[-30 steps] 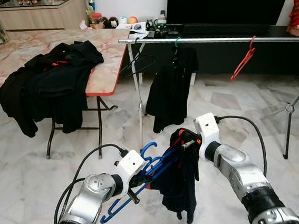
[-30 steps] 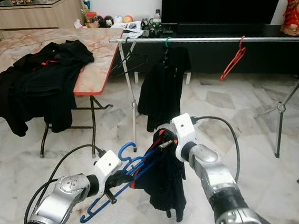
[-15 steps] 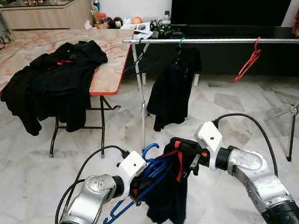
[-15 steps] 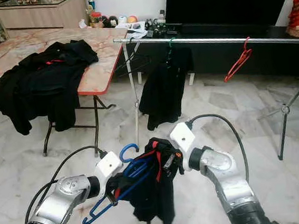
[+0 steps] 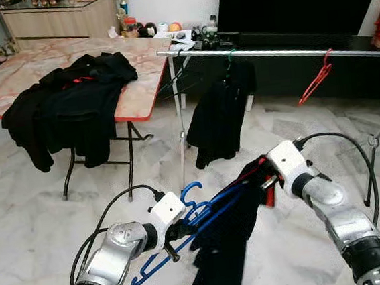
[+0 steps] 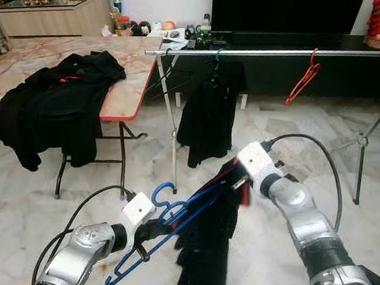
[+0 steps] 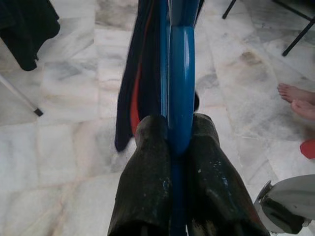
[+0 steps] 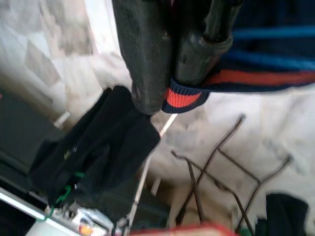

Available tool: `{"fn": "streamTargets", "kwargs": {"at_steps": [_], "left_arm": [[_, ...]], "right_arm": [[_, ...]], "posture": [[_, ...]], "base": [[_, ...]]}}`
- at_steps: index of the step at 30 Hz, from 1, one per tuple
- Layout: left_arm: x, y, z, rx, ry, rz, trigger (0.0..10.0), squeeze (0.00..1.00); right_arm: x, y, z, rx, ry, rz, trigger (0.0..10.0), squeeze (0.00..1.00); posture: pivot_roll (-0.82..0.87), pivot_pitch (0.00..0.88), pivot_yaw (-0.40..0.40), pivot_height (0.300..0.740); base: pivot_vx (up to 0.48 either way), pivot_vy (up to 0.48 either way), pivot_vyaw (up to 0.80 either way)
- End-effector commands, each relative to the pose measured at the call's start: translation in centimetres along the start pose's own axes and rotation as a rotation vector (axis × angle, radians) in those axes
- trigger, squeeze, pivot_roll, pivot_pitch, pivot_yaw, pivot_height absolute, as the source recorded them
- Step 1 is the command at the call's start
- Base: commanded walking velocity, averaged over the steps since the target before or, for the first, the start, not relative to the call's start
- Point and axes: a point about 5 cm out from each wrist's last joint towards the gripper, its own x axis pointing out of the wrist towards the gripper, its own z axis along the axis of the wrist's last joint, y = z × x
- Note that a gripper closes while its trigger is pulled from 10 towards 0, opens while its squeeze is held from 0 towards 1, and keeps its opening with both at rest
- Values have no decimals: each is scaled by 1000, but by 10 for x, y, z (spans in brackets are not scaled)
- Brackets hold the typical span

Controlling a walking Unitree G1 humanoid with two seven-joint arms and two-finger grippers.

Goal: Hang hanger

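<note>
Left fingers (image 7: 147,167) clamping blue hanger (image 5: 204,215), right fingers (image 8: 147,54) pinching garment collar (image 8: 184,98).

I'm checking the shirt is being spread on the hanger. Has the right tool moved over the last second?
Yes. The right tool, shut on the black shirt, has swung out to the robot's right, away from the left tool and toward the tripod leg.

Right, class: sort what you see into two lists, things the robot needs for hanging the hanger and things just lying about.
Needed for the job:
blue hangers
dark garment
left gripper
right gripper
clothes rail

Just lying about:
pile of black clothes
folding table
red hanger
hung black shirt
</note>
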Motion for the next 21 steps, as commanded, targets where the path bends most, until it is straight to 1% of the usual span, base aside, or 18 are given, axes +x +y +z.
{"fn": "streamTargets", "kwargs": {"at_steps": [1,2,5,6,7,9,11,12,15,18,19,21], "left_arm": [[0,-2,7,1,-36,-10,10000,0],[0,-3,7,0,-40,-21,10000,0],[0,-4,9,-5,-57,-29,10000,0],[0,-4,10,-7,-65,-22,10000,0],[0,-3,10,-9,-69,-16,10000,0],[0,2,14,-16,-88,27,10000,0],[-1,6,16,-25,-103,64,10000,0],[-1,10,19,-33,-123,97,10000,0],[-2,14,22,-54,-154,123,10000,0],[-2,15,25,-71,-179,137,10000,0],[-2,15,27,-84,-195,143,10000,0],[-2,15,27,-87,-200,145,10000,0]], "right_arm": [[1,7,14,-6,-86,67,10000,0],[1,17,15,-10,-108,152,10000,0],[-3,34,13,-42,-122,308,10000,0],[-4,37,10,-50,-115,341,10000,0],[-5,39,8,-53,-109,356,10000,0],[-4,39,1,-56,-66,349,10000,0],[-4,39,-1,-47,-59,359,10000,0],[-8,43,0,-35,-75,408,10000,0],[-16,51,1,-25,-102,503,10000,0],[-23,58,-1,-42,-99,573,10000,0],[-28,61,-5,-57,-86,614,10000,0],[-29,62,-6,-62,-82,628,10000,0]], "posture": [[56,0,-65,740],[55,0,-64,740],[56,0,-64,740],[57,0,-65,740],[58,0,-66,740],[58,0,-66,740],[60,0,-65,740],[59,0,-65,740],[54,0,-64,740],[54,0,-64,740],[54,0,-64,740],[53,0,-63,740]], "base": [[0,0,0],[0,0,0],[0,0,0],[0,0,0],[0,0,0],[0,0,0],[0,0,0],[0,0,0],[0,0,0],[0,0,0],[0,0,0],[0,0,0]]}}
